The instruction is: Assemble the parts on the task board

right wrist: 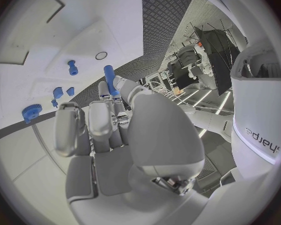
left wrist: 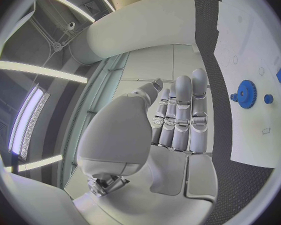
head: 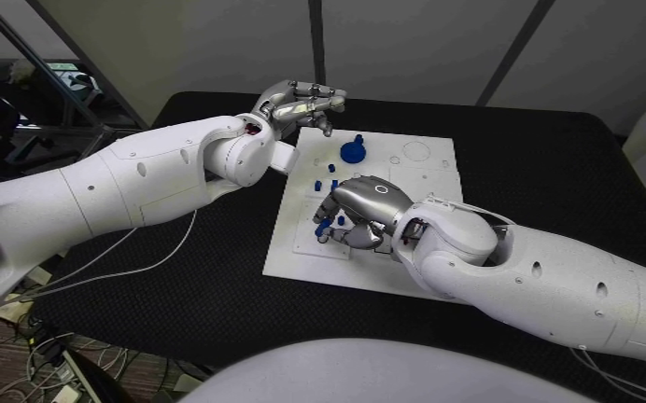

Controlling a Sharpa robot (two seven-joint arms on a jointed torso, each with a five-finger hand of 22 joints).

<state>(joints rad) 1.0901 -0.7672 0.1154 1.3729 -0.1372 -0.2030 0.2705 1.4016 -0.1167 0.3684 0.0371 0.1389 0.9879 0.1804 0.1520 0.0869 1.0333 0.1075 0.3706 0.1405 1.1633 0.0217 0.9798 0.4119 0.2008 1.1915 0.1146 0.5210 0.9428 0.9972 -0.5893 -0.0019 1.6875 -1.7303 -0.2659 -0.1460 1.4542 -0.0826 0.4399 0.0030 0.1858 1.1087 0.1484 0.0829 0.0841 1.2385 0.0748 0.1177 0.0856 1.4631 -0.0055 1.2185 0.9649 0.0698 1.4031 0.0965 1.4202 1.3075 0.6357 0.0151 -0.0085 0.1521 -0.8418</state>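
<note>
The white task board (head: 417,188) lies mid-table. A blue gear (head: 353,151) stands near its far edge, also in the left wrist view (left wrist: 245,93). Small blue parts (head: 332,183) stand in the board nearer me, among them a short peg (right wrist: 72,67). My right hand (head: 361,209) hovers low over the board's near-left part and pinches a long blue peg (right wrist: 108,80) between thumb and fingertips; the peg's tip shows below the hand (head: 323,229). My left hand (head: 299,104) is raised above the board's far-left corner, its fingers (left wrist: 181,115) extended side by side, holding nothing.
The black table (head: 539,160) surrounds the board with free room to the right and front. Printed outlines and round holes (head: 414,152) mark the board's far-right part. Loose cables (head: 108,272) hang off the table's left edge.
</note>
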